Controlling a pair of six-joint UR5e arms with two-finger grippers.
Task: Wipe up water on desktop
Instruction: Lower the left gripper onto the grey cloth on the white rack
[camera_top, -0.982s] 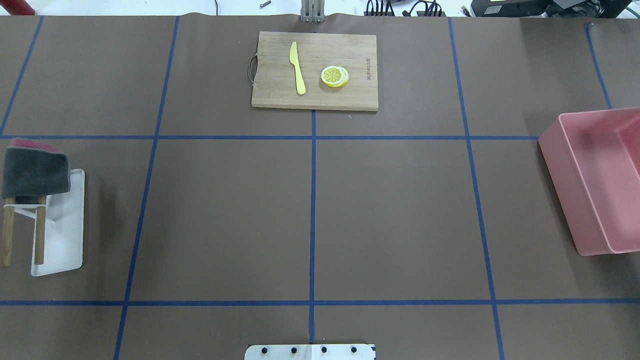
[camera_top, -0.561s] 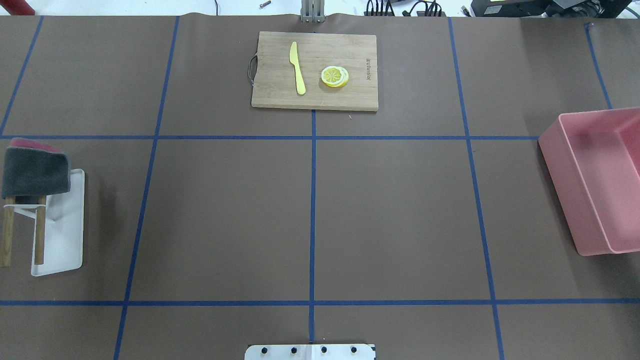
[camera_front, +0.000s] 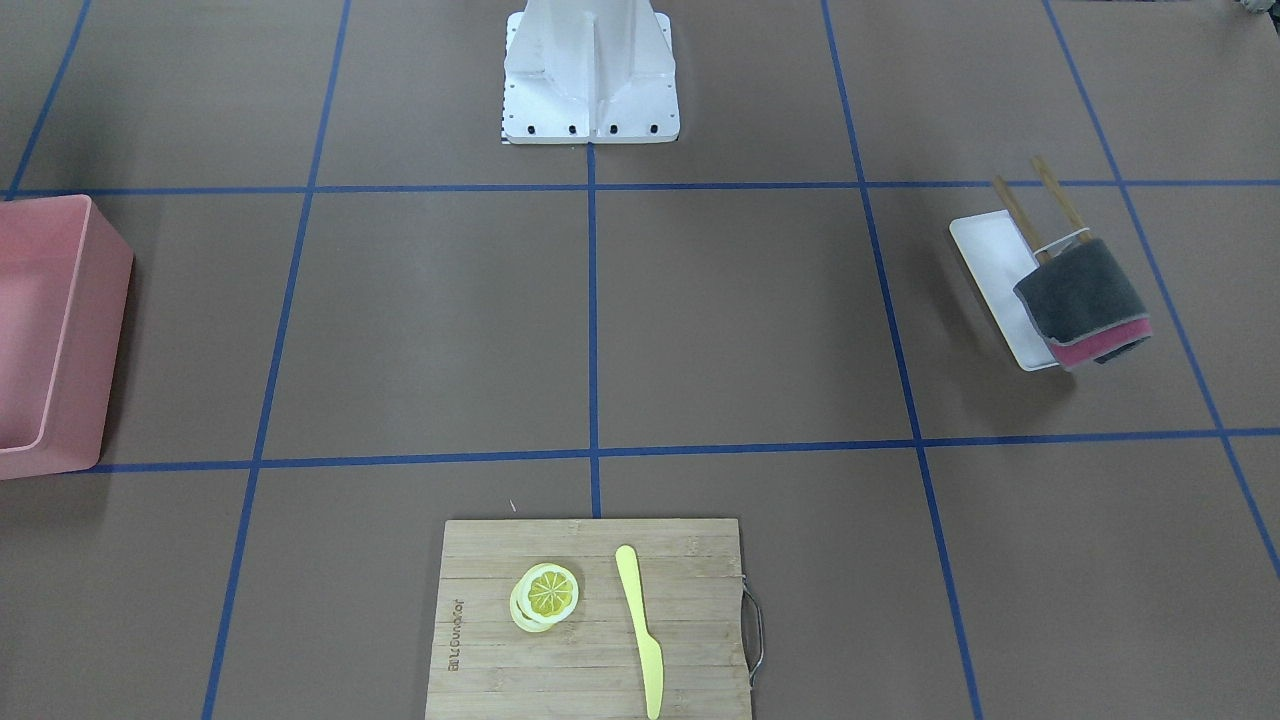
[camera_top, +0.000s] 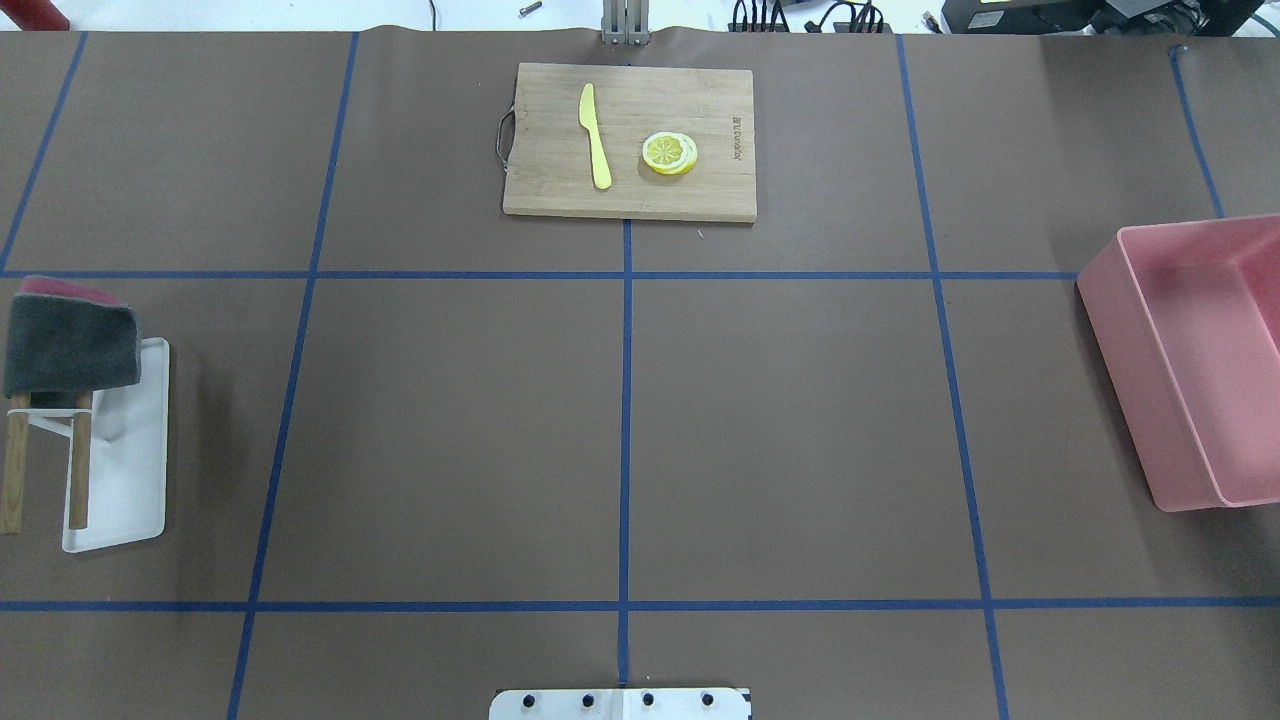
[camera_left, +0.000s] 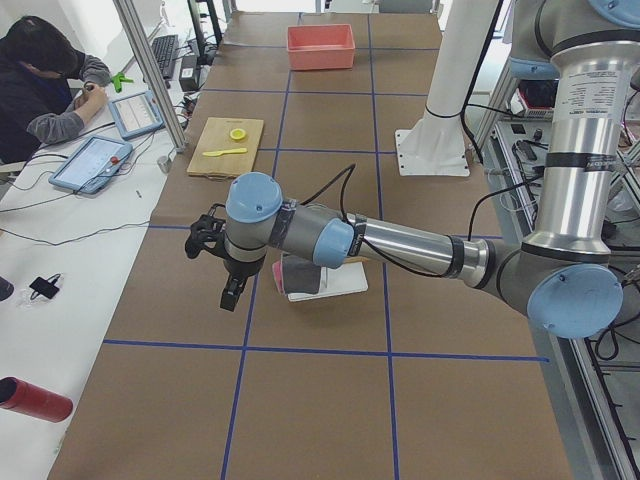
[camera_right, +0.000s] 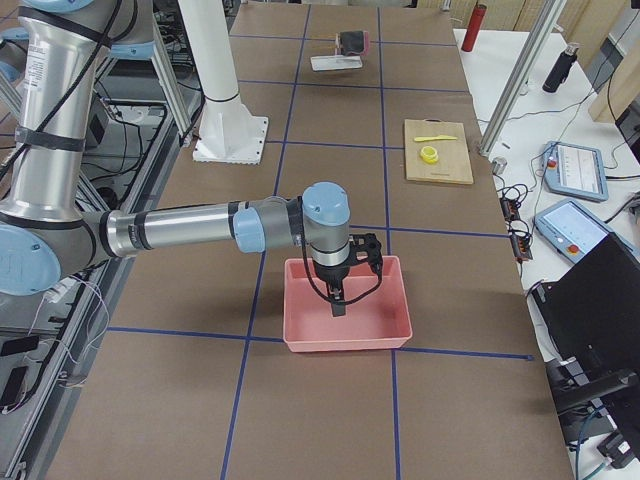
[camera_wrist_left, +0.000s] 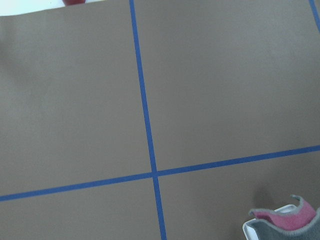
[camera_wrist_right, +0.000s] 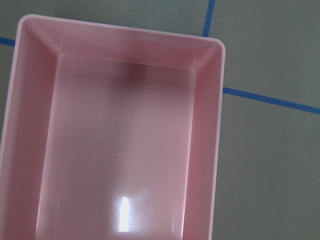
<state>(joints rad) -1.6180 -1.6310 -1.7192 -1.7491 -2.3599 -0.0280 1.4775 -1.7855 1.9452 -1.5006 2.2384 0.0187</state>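
Note:
The desktop (camera_top: 800, 420) is matte brown with blue tape lines; the water shows in no view. A grey-and-pink cloth (camera_top: 70, 345) (camera_front: 1085, 300) hangs over a small wooden rack on a white tray (camera_top: 125, 470) at the left end. My left gripper (camera_left: 230, 295) hangs above the desktop just beside that cloth (camera_left: 300, 275); I cannot tell whether it is open or shut. The left wrist view catches only the cloth's corner (camera_wrist_left: 285, 225). My right gripper (camera_right: 340, 305) hovers over the pink bin (camera_right: 345, 345); I cannot tell its state either.
A bamboo cutting board (camera_top: 540, 190) at the far middle carries a yellow knife (camera_top: 595, 135) and lemon slices (camera_top: 670, 153). The pink bin (camera_top: 1150, 400) looks bare inside (camera_wrist_right: 120, 150). The robot base (camera_front: 590, 70) stands at the near edge. A person (camera_left: 45, 85) sits at a side table.

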